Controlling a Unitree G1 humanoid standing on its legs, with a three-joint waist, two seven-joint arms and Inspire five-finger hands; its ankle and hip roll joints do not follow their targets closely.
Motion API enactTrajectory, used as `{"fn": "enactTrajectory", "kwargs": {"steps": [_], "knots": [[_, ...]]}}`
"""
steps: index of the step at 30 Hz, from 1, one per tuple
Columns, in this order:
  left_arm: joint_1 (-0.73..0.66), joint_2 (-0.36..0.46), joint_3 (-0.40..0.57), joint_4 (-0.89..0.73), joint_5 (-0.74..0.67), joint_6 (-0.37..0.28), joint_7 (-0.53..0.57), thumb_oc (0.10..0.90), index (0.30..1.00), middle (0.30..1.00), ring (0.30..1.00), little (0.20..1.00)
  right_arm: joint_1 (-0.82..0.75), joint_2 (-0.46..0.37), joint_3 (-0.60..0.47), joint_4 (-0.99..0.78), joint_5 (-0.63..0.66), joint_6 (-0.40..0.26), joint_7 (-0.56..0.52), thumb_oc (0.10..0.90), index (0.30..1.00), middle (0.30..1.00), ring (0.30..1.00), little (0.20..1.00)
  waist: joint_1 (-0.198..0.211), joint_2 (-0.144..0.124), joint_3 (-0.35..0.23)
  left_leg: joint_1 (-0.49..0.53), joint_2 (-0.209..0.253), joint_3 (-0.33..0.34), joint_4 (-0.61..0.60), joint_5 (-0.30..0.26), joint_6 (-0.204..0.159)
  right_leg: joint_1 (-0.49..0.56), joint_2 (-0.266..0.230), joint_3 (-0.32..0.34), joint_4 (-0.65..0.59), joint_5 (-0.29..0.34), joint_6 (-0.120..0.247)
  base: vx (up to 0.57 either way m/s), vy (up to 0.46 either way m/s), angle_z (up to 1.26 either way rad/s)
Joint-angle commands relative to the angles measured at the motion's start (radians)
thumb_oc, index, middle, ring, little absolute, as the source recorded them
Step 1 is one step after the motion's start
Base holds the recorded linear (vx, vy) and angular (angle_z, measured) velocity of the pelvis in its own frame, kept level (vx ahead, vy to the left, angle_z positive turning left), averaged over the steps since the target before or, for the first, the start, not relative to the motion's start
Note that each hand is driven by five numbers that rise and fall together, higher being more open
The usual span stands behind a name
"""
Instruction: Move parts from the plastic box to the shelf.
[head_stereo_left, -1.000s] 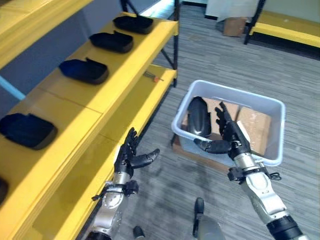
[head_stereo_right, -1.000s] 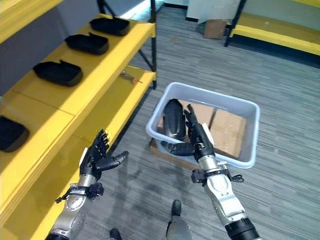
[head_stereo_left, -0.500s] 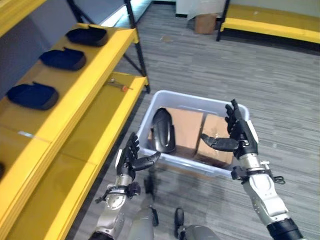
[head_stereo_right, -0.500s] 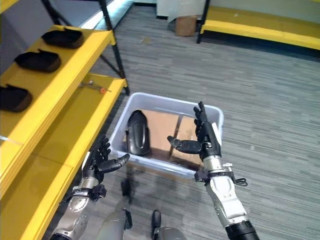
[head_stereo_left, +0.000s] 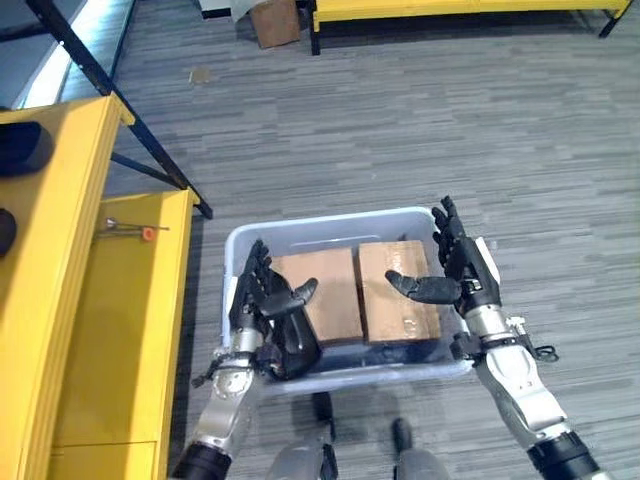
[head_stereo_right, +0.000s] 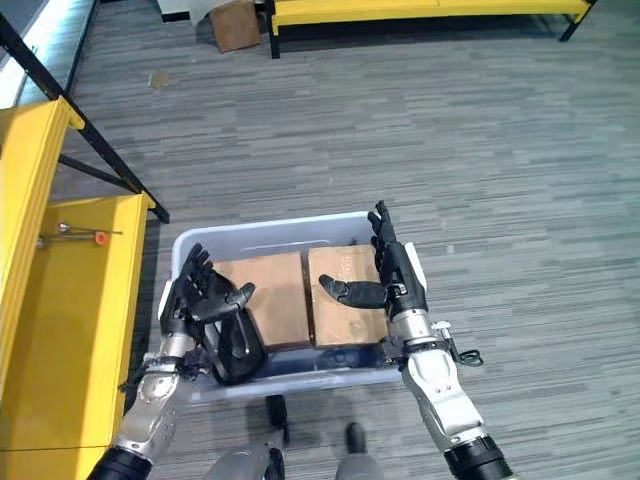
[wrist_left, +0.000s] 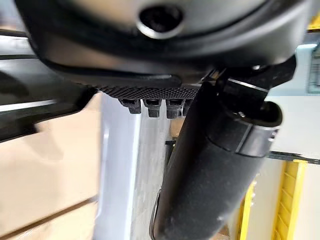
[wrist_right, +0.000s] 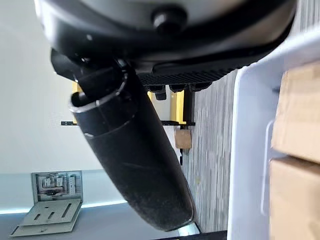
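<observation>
Plastic box (head_stereo_left: 300, 232) on the floor (head_stereo_left: 420, 120), lower centre of the frame. Inside: two cardboard boxes (head_stereo_left: 365, 290) side by side, one black part (head_stereo_right: 238, 352) at the lower-left corner. Left hand (head_stereo_left: 262, 300) over that corner, above the part, fingers spread and straight, nothing held. Right hand (head_stereo_left: 455, 275) at the box's right rim, fingers straight up, thumb pointing inward, empty. Yellow shelf (head_stereo_left: 60, 270) along the left edge, a screwdriver (head_stereo_left: 130, 230) on its lower level.
</observation>
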Motion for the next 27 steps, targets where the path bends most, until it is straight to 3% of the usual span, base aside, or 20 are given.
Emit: {"fn": "enactTrajectory", "kwargs": {"steps": [1,3,4,5,9,11,15,20,27], "knots": [[0.034,0.073,0.044,-0.121,0.051,-0.092,0.006,0.900,1.000,1.000,1.000,1.000,-0.110,0.019,-0.024,-0.065,-0.037,-0.098,0.003,0.900,1.000,1.000,1.000,1.000,0.023,-0.067,-0.050,0.023,0.114,0.047,0.068,-0.088,-0.120,-0.024,-0.047,0.012,0.066,0.277,0.036,0.05,0.116,0.08],[0.031,0.077,0.045,-0.122,0.053,-0.093,0.006,0.900,1.000,1.000,1.000,1.000,-0.113,0.020,-0.023,-0.068,-0.038,-0.098,0.003,0.900,1.000,1.000,1.000,1.000,0.022,-0.069,-0.042,0.023,0.113,0.047,0.066,-0.086,-0.116,-0.039,-0.040,0.009,0.086,0.285,0.034,0.00,0.071,0.04],[0.021,0.090,0.047,-0.127,0.059,-0.090,0.012,0.900,1.000,1.000,1.000,1.000,-0.131,0.021,-0.012,-0.069,-0.051,-0.093,0.001,0.900,1.000,1.000,1.000,1.000,0.027,-0.072,-0.022,0.024,0.116,0.052,0.060,-0.093,-0.111,-0.073,-0.045,-0.035,0.122,0.294,0.028,-0.01,0.035,-0.16],[0.006,0.100,0.054,-0.128,0.061,-0.092,0.016,0.900,1.000,1.000,1.000,1.000,-0.165,0.017,-0.002,-0.061,-0.070,-0.089,-0.004,0.900,1.000,1.000,1.000,1.000,0.030,-0.080,-0.015,0.027,0.117,0.068,0.053,-0.103,-0.119,-0.078,-0.071,-0.084,0.066,0.312,0.026,-0.01,0.035,-0.25],[-0.005,0.110,0.069,-0.135,0.064,-0.098,0.027,0.900,1.000,1.000,1.000,1.000,-0.221,-0.001,0.014,-0.048,-0.103,-0.091,-0.017,0.900,1.000,1.000,1.000,1.000,0.035,-0.096,0.010,0.021,0.149,0.085,0.065,-0.119,-0.147,-0.153,-0.098,-0.128,-0.067,0.357,0.034,0.02,-0.101,-0.29],[-0.002,0.110,0.076,-0.139,0.062,-0.096,0.029,0.900,1.000,1.000,1.000,1.000,-0.223,-0.004,0.013,-0.054,-0.108,-0.086,-0.016,0.900,1.000,1.000,1.000,1.000,0.032,-0.103,0.016,0.015,0.159,0.076,0.081,-0.119,-0.152,-0.159,-0.099,-0.122,-0.062,0.363,0.035,0.01,-0.120,-0.31],[0.009,0.094,0.078,-0.151,0.065,-0.087,0.026,0.900,1.000,1.000,1.000,1.000,-0.230,-0.033,0.009,-0.067,-0.125,-0.081,-0.008,0.900,1.000,1.000,1.000,1.000,0.046,-0.123,0.019,0.013,0.170,0.062,0.085,-0.104,-0.173,-0.117,-0.095,-0.177,-0.083,0.331,0.025,0.03,-0.167,0.23],[0.025,0.095,0.074,-0.186,0.063,-0.078,0.006,0.900,1.000,1.000,1.000,1.000,-0.302,-0.079,0.043,-0.038,-0.171,-0.079,-0.015,0.900,1.000,1.000,1.000,1.000,0.063,-0.106,0.048,-0.025,0.226,0.013,0.090,-0.065,-0.207,-0.111,-0.052,-0.237,-0.058,0.248,-0.009,-0.01,-0.255,0.32],[0.046,0.101,0.078,-0.233,0.043,-0.086,-0.014,0.900,1.000,1.000,1.000,1.000,-0.496,-0.188,0.153,0.025,-0.327,-0.069,-0.024,0.900,1.000,1.000,1.000,1.000,0.107,-0.092,0.097,-0.044,0.271,-0.028,0.052,-0.008,-0.239,-0.122,-0.009,-0.292,-0.018,0.189,-0.033,-0.02,-0.165,0.23]]}}
